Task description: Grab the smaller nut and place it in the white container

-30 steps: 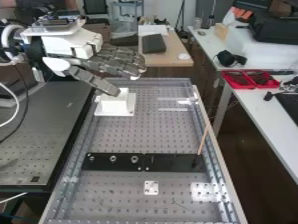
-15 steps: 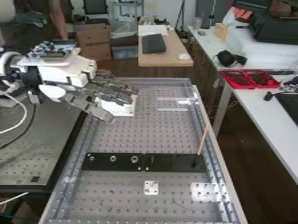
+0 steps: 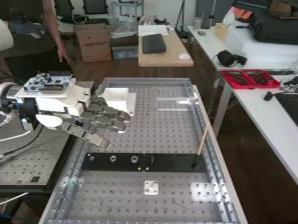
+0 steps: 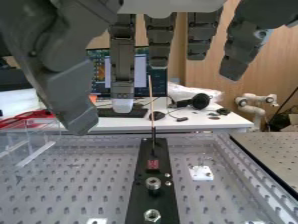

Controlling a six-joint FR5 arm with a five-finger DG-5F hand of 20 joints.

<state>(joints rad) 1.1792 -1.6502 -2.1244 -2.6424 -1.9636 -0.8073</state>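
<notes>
Arm: comes in from the left edge, the white wrist housing (image 3: pixel 56 97) over the left side of the perforated surface (image 3: pixel 163 125).
Fingers: the fingers (image 3: pixel 110 120) are open, loosely extended and empty, with the thumb (image 3: pixel 86 136) apart from them; they hang above the surface, between the container and the near bar.
Smaller nut: the smaller nut (image 3: pixel 91 158) stands on the bar towards its left end, below and clear of the thumb, untouched.
Larger nut: the larger nut (image 3: pixel 113 158) is just beside it, next along the row.
White container: the white container (image 3: pixel 117 95) sits farther up the surface, beyond the fingers, which partly overlap it in the high view.
Bearing: the bearing (image 3: pixel 134 158) ends the row of parts.
Black bar: the flat black bar (image 3: pixel 173 162) lies across the surface, carrying all three.
Stick: a thin wooden stick (image 3: pixel 203 139) rises from the bar's right part.
Step in hand: judged to be the approach to the smaller nut; grasping and placing are still to do.
Next move: lower the fingers and thumb over the row's left end, line them up either side of the smaller nut and pinch it, taking care not to knock the larger nut.
</notes>
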